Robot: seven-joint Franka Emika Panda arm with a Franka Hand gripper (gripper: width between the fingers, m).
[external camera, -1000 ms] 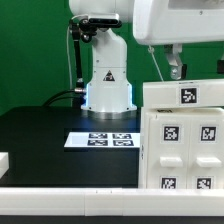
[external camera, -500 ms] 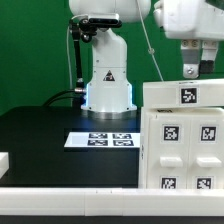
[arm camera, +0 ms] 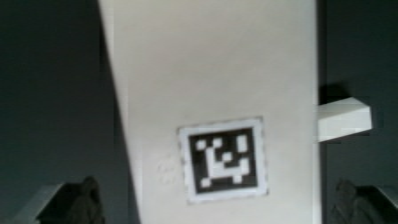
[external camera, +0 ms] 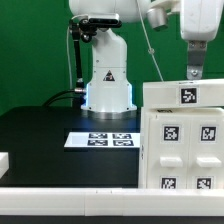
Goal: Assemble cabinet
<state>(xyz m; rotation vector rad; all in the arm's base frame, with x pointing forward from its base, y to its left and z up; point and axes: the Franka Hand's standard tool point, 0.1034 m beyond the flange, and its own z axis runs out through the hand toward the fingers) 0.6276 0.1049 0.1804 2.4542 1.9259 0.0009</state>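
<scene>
The cabinet (external camera: 180, 145) is a large white box with black-and-white tags, standing at the exterior view's right. A white top part (external camera: 160, 96) with one tag lies across it. My gripper (external camera: 193, 72) hangs just above that top part, close to its tag. In the wrist view the long white top surface (arm camera: 196, 70) with its tag (arm camera: 222, 160) fills the middle. My gripper (arm camera: 219, 205) is open, with its two dark fingertips (arm camera: 75, 200) wide apart on either side of the white surface. It holds nothing.
The marker board (external camera: 103, 140) lies on the black table in front of the robot base (external camera: 105, 85). A small white block (external camera: 4, 160) sits at the exterior view's left edge. A white rail (external camera: 90, 205) runs along the front. A small white piece (arm camera: 343, 118) shows beside the cabinet.
My gripper has turned nearly in place, staying above the cabinet near the tag on its top. The cabinet has not moved.
</scene>
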